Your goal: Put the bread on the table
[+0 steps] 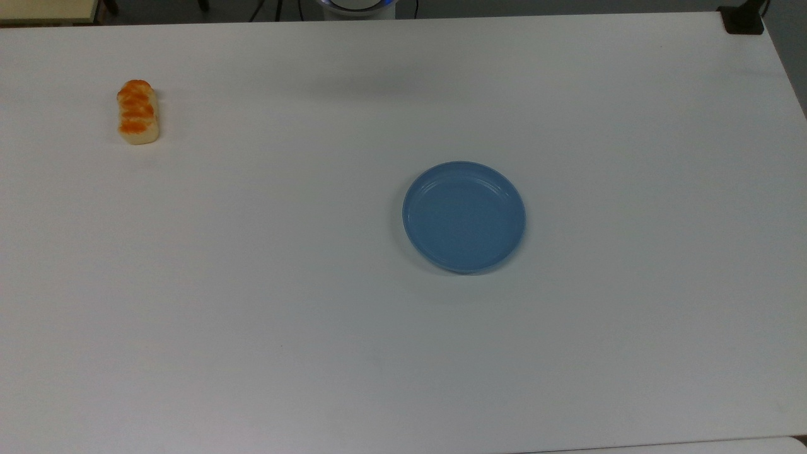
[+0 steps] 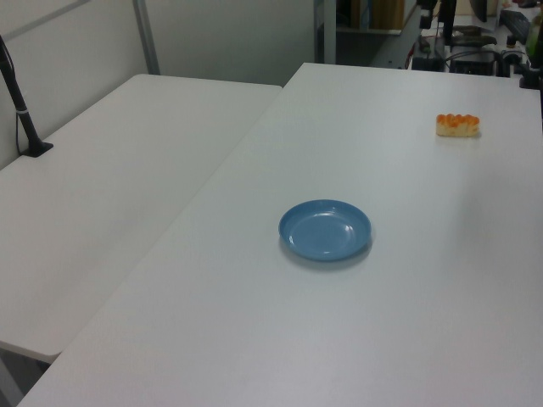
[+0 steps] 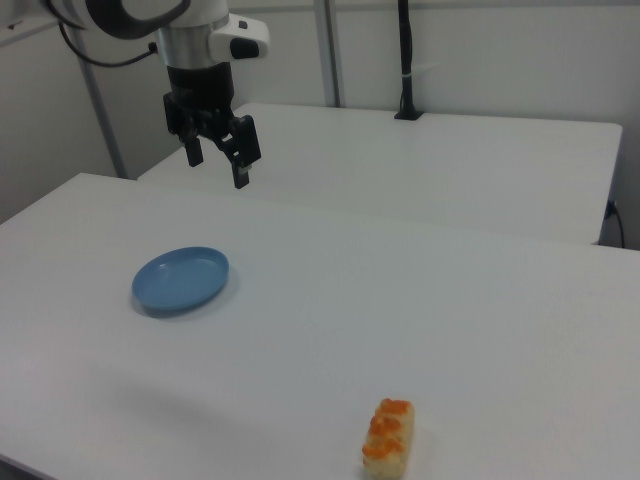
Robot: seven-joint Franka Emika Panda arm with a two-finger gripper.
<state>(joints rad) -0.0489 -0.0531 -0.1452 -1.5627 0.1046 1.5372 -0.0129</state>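
Bread [image 1: 137, 112] — small oblong cream loaf, orange ridged top up — lies on the white table [image 1: 252, 284], long axis top-to-bottom in the top view (black gripper [image 3: 216, 152] open, empty)

Bread [image 1: 137, 112] lying flat on the table [image 1: 265, 302] near the top view's upper left, orange ridged top up, long axis running up and down; blue plate [image 1: 464, 216] (round, nothing on it) right of centre, well apart from bread; black mount [image 1: 744, 20] at the top right corner
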